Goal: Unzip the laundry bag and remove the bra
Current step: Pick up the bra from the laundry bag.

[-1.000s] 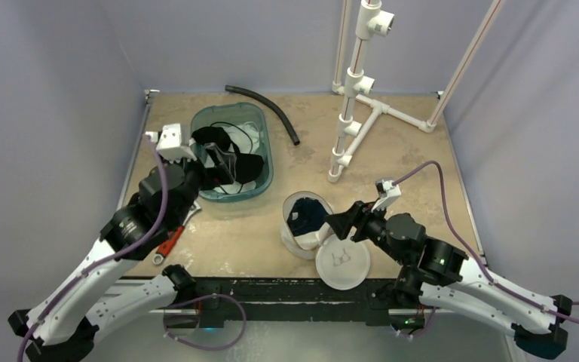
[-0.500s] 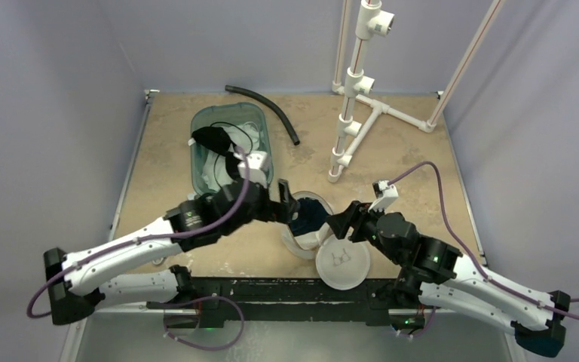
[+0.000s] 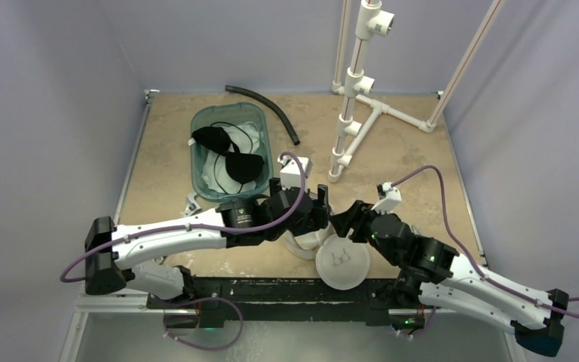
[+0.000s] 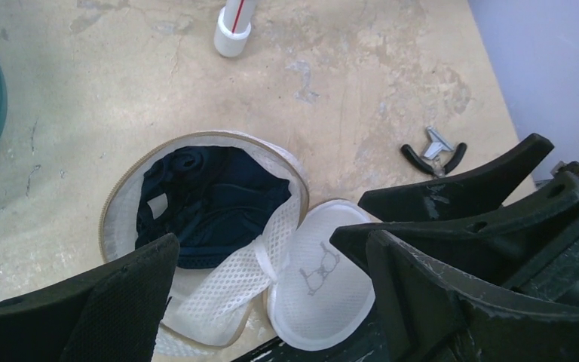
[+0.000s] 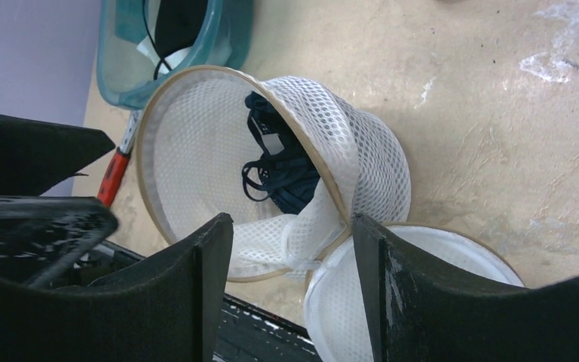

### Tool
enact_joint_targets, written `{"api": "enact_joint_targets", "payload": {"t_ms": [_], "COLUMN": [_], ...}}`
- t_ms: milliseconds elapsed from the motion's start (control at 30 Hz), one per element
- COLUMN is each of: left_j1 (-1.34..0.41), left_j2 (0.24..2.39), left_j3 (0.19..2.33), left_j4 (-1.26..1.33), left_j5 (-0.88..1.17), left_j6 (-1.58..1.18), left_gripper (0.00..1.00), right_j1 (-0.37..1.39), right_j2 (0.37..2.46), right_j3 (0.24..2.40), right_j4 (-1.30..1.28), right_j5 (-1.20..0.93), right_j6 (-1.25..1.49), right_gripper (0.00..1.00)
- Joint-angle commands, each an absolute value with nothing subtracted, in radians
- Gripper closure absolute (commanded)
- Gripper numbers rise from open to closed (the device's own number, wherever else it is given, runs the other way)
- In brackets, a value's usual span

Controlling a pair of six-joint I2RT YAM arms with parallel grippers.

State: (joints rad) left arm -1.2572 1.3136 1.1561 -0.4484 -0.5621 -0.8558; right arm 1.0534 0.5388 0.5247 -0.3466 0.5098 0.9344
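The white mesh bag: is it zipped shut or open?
Open. The laundry bag has its round lid lying flipped beside it, and a dark garment shows inside.

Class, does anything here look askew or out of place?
The laundry bag leans over, its lid flopped open on the table, the dark bra inside. Pliers lie loose nearby.

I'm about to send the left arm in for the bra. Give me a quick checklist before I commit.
1. Laundry bag unzipped, lid flipped aside: ok.
2. Bra exposed in the opening: ok.
3. Left gripper open above the bag: ok.
4. Bag held steady: not ok; right gripper is open, gripping nothing.
5. Grippers clear of each other: cannot tell; they sit very close in the top view.
6. Bra straps free of the mesh: cannot tell.
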Motion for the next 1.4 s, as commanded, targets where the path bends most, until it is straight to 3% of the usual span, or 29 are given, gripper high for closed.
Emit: {"api": "enact_joint_targets", "payload": {"t_ms": [0, 400, 633, 1000, 1133, 1367], "left_j1": [-1.261, -1.184, -1.175, -1.172, -1.158, -1.11], "left_j2": [1.365, 1.411, 1.449, 1.544, 1.619, 1.682], "left_j3": [1.2, 1.149, 1.163, 1.196, 1.224, 1.211], "left_j4": [-0.439, -0.391, -0.389, -0.428, -0.496, -0.477], "left_j5": [-0.593, -0.477, -0.462, -0.509, -0.606, -0.591], "left_j6": [-0.884, -0.864, -0.838, -0.805, -0.798, -0.801], "left_gripper": [0.07, 0.12, 0.21, 0.28, 0.36, 0.35], "right_j1": [1.057, 1.058, 1.058, 1.057, 1.057, 1.054], "right_j2": [0.57, 0.602, 0.605, 0.65, 0.673, 0.761], "right_j3": [0.498, 0.491, 0.476, 0.479, 0.471, 0.445], "right_j4": [-0.294, -0.234, -0.193, -0.207, -0.224, -0.105], "right_j5": [0.51, 0.464, 0.456, 0.5, 0.56, 0.56], "right_j6": [0.968, 0.958, 0.955, 0.954, 0.991, 0.967], "right_gripper": [0.37, 0.37, 0.38, 0.39, 0.43, 0.45]}}
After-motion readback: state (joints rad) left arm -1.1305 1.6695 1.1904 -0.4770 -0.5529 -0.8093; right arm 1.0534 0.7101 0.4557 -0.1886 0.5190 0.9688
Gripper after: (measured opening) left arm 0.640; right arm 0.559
